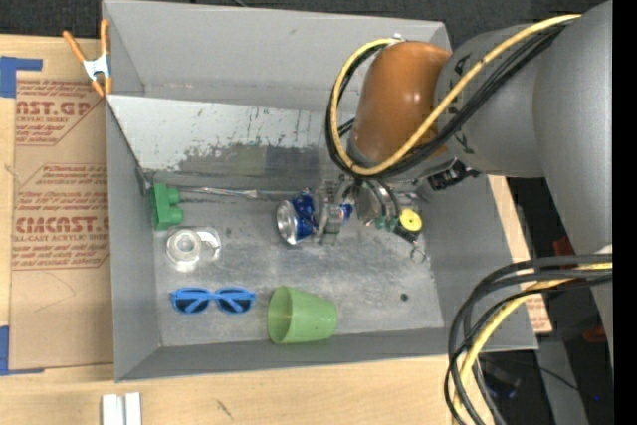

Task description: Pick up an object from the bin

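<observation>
here the gripper (pixel 348 212) sits just beside a blue-and-silver can (pixel 296 220), label unreadable; its grip i cannot tell.

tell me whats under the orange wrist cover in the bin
Below the orange cover the gripper hangs beside a crushed blue and silver can, with a small yellow and green thing on its other side. The bin floor straight under the cover is hidden.

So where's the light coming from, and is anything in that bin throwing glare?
Camera view: light seems to come from above, leaving the bin's back wall bright and patchily mirror-like; camera view again, the crushed can and the clear tape roll glint, the orange cover has a soft sheen, and the green cup casts only a faint shadow.
</observation>
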